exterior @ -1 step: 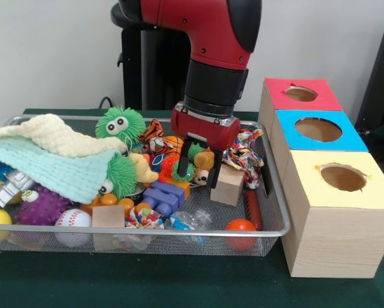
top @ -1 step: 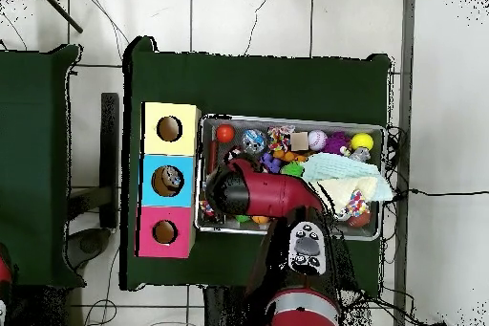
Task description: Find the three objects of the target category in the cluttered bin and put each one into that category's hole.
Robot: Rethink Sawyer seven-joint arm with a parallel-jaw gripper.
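Hanging low over the right-hand part of the wire bin (exterior @ -1 step: 279, 218), the hand (exterior @ -1 step: 200, 172) had its two dark fingers (exterior @ -1 step: 216, 173) pointing straight down with a clear gap between them, parted rather than closed. In that gap, as the front view showed it, sat a small tan plush toy (exterior @ -1 step: 205, 160) with a green piece above it; whether the fingers were actually pressing on it or only straddling it could not be told. Nothing was lifted clear of the pile.

What mattered for the move to come was that the toy lay directly beneath and between the fingers, not off to a side, so a straight closing seemed all that a grasp would need. A pale wooden block (exterior @ -1 step: 228, 185) stood just beside the right finger and a knotted rope toy (exterior @ -1 step: 244, 156) lay close behind it, both near enough to be caught by mistake. Blue plastic bricks (exterior @ -1 step: 162, 196) lay near on the other side.

Beyond the bin's right end stood the three boxes, touching one another in a row on the green surface (exterior @ -1 step: 179, 282): the red box (exterior @ -1 step: 300, 94), the blue box (exterior @ -1 step: 318, 129) and the yellow box (exterior @ -1 step: 343, 178), each with a round hole in its top. Which category was wanted could not be judged. The overhead view hid the hand under the arm.
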